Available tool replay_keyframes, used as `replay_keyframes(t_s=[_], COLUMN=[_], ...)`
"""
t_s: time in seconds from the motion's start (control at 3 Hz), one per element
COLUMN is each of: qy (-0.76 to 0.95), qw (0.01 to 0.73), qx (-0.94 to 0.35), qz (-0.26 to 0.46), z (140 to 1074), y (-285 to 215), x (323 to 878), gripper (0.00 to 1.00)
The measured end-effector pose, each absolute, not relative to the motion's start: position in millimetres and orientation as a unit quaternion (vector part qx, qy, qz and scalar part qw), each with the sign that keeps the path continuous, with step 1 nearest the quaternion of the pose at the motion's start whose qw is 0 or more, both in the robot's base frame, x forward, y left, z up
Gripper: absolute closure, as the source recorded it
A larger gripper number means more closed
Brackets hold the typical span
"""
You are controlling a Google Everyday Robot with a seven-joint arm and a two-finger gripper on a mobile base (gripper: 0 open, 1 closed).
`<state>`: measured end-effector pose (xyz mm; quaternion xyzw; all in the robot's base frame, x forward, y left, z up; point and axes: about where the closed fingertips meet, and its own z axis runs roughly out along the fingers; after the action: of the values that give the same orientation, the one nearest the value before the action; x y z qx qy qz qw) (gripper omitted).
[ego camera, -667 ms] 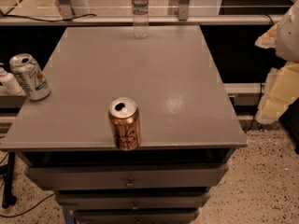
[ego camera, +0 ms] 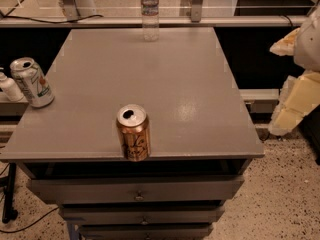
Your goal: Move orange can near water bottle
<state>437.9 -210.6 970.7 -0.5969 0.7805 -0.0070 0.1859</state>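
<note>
Two task things stand well apart: the orange can (ego camera: pixel 133 134) upright at the near edge of the tabletop (ego camera: pixel 190 84), the water bottle (ego camera: pixel 150 14) upright at the far edge, so the move looks not yet begun. The hand (ego camera: pixel 292 101) hangs off the right side, touching nothing; it is wide open. Nothing but the hand has visibly shifted since the earlier frame.

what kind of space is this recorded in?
Probably a lab or office test area: a grey drawer cabinet serves as table, the floor is speckled, and the orange can and water bottle look staged on it. The end effector is at the right edge, beside the cabinet.
</note>
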Motion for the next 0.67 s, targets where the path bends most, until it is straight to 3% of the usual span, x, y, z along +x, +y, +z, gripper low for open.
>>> replay_keyframes(t_s=[0.67], qy=[0.752], qw=[0.305], qx=[-0.570], qz=[0.125], z=[941.0], y=[-189.7], x=[442.0], gripper=[0.00])
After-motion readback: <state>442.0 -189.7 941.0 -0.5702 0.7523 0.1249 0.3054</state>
